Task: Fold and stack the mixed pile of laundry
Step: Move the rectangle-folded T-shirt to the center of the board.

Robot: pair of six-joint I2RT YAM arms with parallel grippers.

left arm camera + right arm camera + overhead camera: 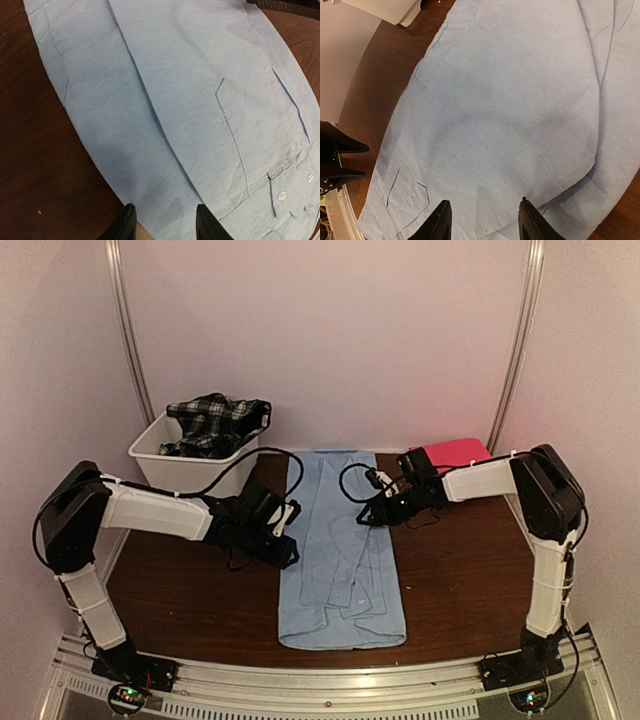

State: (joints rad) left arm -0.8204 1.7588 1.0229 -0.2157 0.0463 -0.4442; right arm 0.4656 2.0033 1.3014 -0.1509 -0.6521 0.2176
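Filling white tub (160,462): plaid garment (215,425); L gripper (165,222), R gripper (482,220) unclenched, empty.

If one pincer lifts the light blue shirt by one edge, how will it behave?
The light blue shirt would probably droop floppily: it lies flat in thin folded layers with soft creases. Being thin cloth, it looks light for its size. Pushed, it would likely bunch and lose its folds rather than slide whole across the wooden table.

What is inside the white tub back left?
The white tub holds a black-and-white plaid garment, heaped above the rim. Anything beneath it is covered and cannot be seen.
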